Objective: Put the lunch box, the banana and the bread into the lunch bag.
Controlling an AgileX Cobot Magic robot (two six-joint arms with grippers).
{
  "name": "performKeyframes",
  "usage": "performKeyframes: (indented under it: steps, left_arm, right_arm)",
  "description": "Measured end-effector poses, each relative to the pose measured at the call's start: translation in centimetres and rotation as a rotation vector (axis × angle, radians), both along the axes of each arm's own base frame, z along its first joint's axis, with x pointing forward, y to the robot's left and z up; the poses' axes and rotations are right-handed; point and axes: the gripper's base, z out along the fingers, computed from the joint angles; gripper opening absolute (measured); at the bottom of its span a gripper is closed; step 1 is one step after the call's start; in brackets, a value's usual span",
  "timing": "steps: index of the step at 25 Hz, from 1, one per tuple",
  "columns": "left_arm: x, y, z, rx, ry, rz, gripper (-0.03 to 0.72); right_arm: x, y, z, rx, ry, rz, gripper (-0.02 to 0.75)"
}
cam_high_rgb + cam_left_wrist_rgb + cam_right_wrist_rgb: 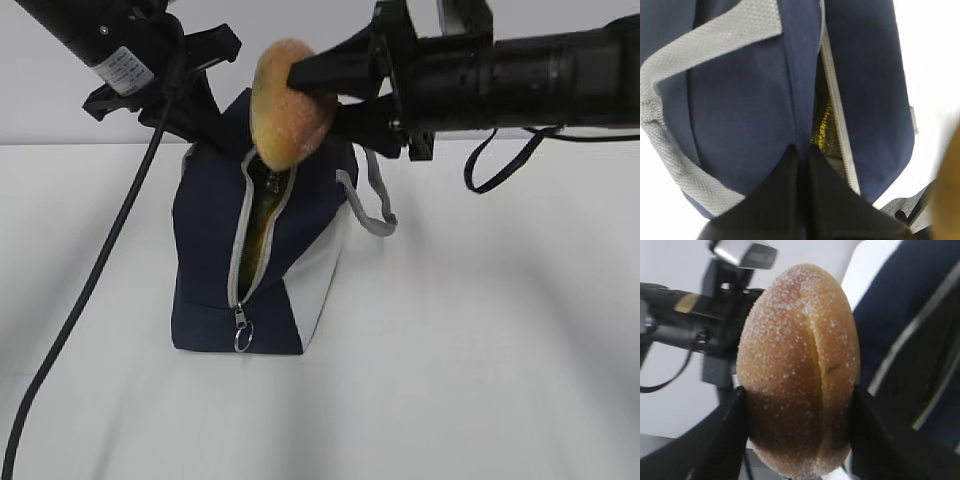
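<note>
Setting: plain white work surface against a pale wall.

The white tabletop (480, 350) fills the lower part of the exterior view, matte and unmarked, with soft grey shadows lying across it. Behind it a pale grey-white wall (300, 20) rises, bare and featureless, meeting the table along a straight horizontal line. Lighting is even and diffuse, with no hard-edged shadows. No window, floor or other furniture is in view.

No readable text anywhere; only a white label (127, 66) on the left arm, its print too small.
</note>
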Motion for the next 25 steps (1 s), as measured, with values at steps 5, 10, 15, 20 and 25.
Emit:
performKeyframes:
  steps: [5, 10, 15, 20, 25]
  left_arm:
    - [0.0, 0.0, 0.0, 0.0, -0.001, 0.0, 0.001]
    - [0.0, 0.0, 0.0, 0.0, -0.001, 0.0, 0.001]
    - [0.0, 0.0, 0.0, 0.0, -0.001, 0.0, 0.001]
    - [0.0, 0.0, 0.0, 0.0, -0.001, 0.0, 0.001]
    - [0.0, 0.0, 0.0, 0.0, -0.001, 0.0, 0.001]
  right_arm:
    - [1.8, 0.8, -3.7, -0.062, 0.068, -0.028, 0.451]
    - [3.0, 1.1, -5.0, -0.073, 0.083, -0.034, 0.47]
    - [3.6, 1.4, -6.2, -0.102, 0.115, -0.016, 0.62]
    - [3.5, 1.5, -5.8, -0.092, 0.107, 0.015, 0.661]
    - [3.8, 1.2, -4.0, -0.054, 0.047, 0.094, 0.661]
